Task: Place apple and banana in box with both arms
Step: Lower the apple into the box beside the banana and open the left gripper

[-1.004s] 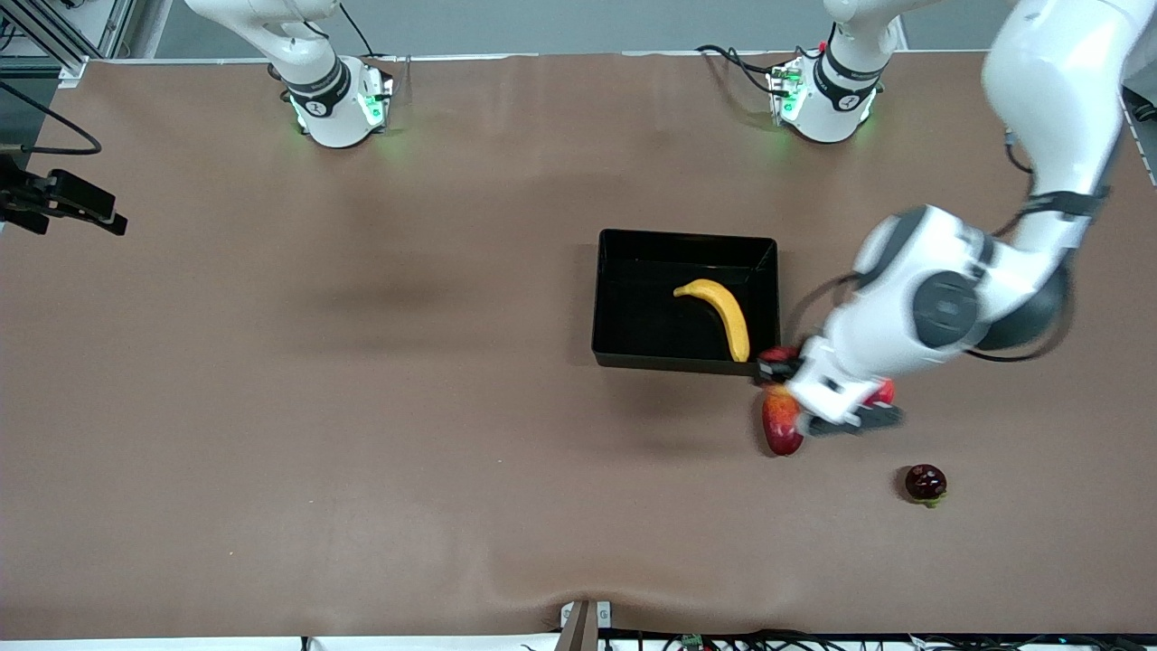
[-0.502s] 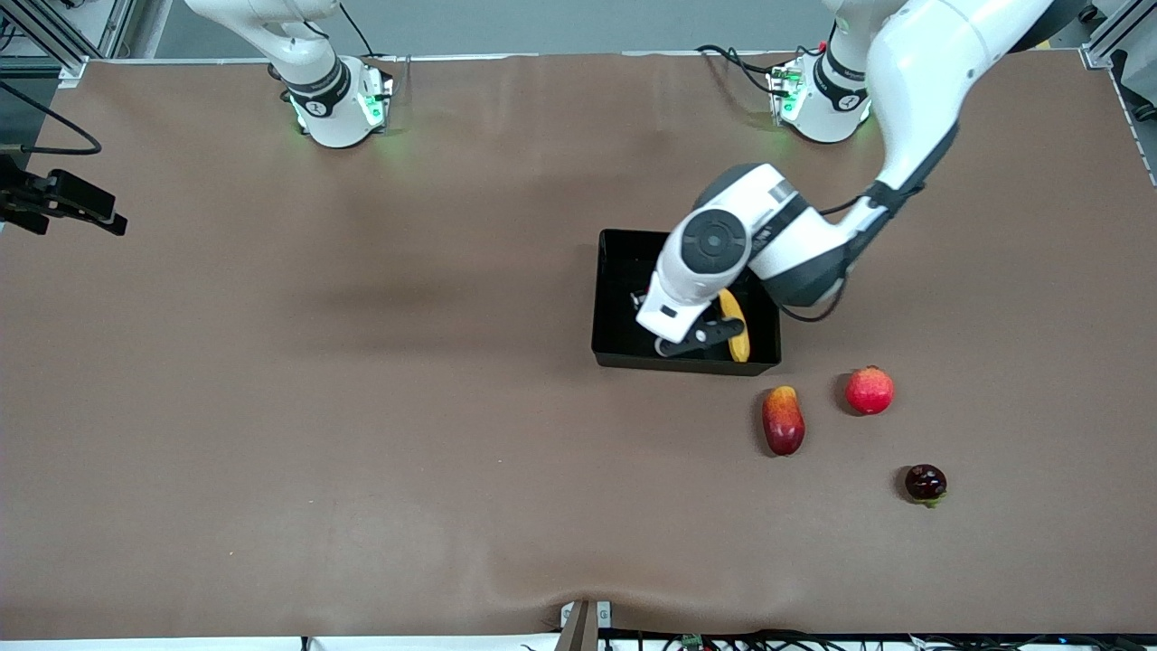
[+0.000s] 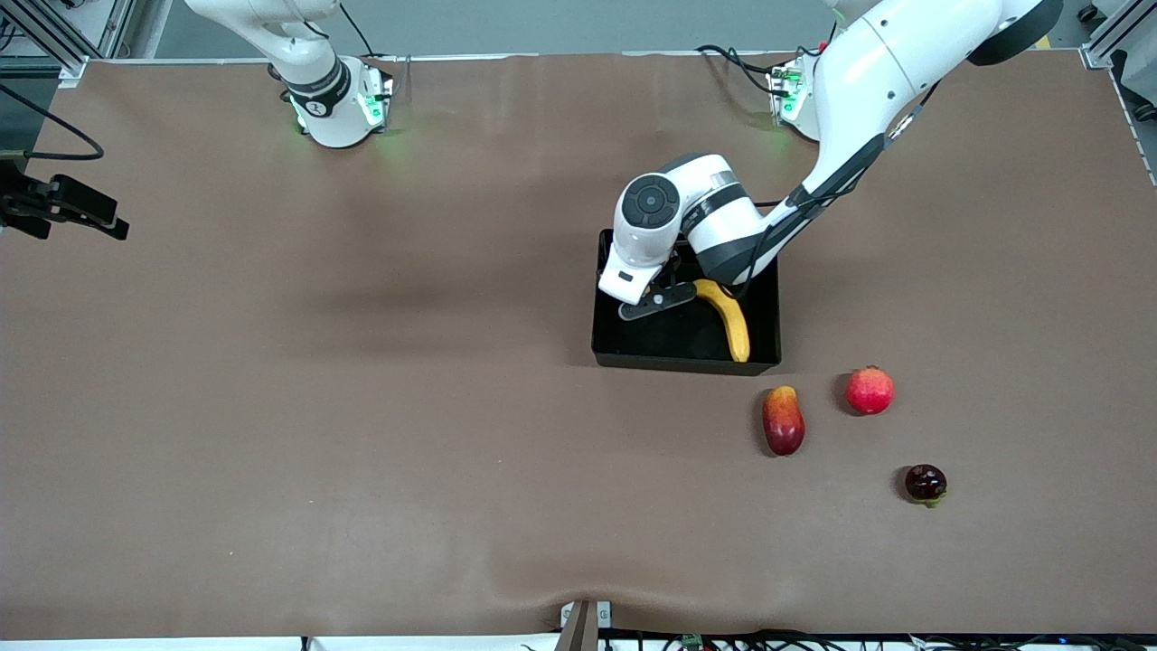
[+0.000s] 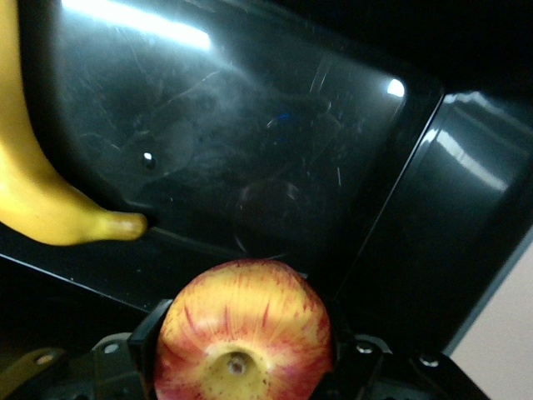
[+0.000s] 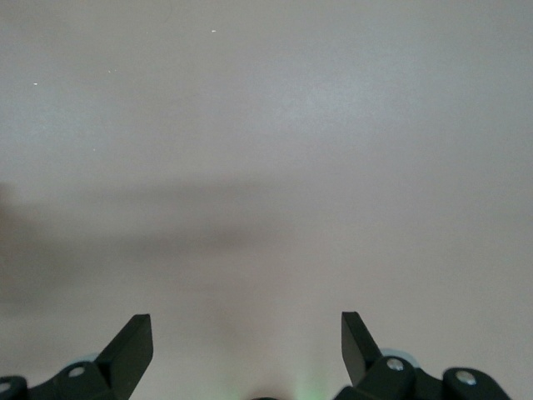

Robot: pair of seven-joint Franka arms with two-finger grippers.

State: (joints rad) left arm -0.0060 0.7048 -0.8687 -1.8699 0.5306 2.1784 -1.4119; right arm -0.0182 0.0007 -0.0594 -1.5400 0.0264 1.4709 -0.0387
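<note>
The black box sits mid-table toward the left arm's end. The yellow banana lies in it, and also shows in the left wrist view. My left gripper hangs over the box's corner toward the right arm's end. In the left wrist view it is shut on the red-and-yellow apple, held above the box's glossy floor. The apple is hidden under the hand in the front view. My right gripper is open and empty over bare table; that arm waits.
An oblong red-and-yellow fruit, a pinkish-red round fruit and a small dark fruit lie nearer the front camera than the box. A black device juts in at the right arm's end.
My left arm swung from over the fruits beside the box to over the box, then on toward its corner at the right arm's end. The right arm has not moved.
</note>
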